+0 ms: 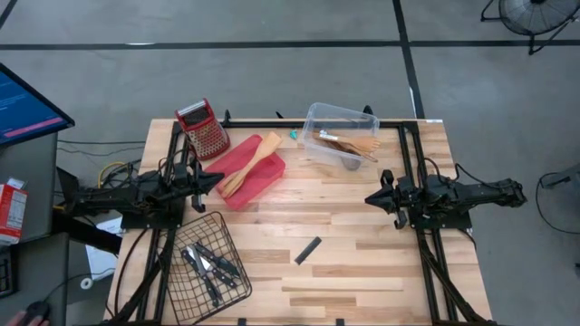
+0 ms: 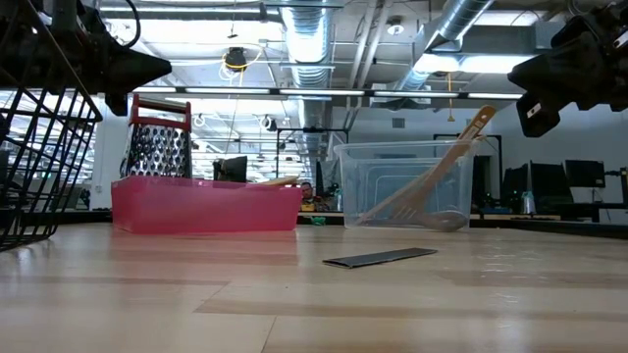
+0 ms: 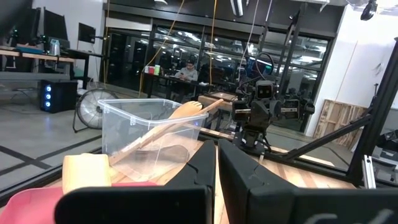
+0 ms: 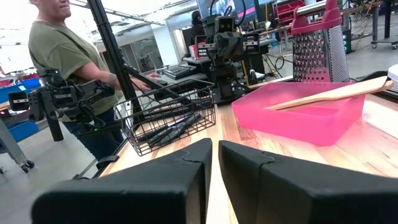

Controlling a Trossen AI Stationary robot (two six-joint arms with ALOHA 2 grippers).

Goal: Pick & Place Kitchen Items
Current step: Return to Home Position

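Several black-handled knives [image 1: 210,264] lie in a black wire basket [image 1: 172,276] at the near left. One dark strip [image 1: 308,251] lies flat on the table near the middle and also shows in the low view [image 2: 381,258]. Wooden spatulas [image 1: 251,163] lie in the red tray [image 1: 267,181]. More wooden utensils [image 1: 349,145] lean in a clear plastic tub [image 1: 317,118] at the far middle. My left gripper [image 1: 217,179] hovers shut and empty beside the tray. My right gripper [image 1: 370,196] hovers slightly open and empty at the right, near the tub.
A red-topped metal box grater [image 1: 204,129] stands behind the tray at the far left. A person [image 4: 62,56] stands beyond the table's left side, behind the basket [image 4: 168,121]. Bare wood lies between the two arms around the lone strip.
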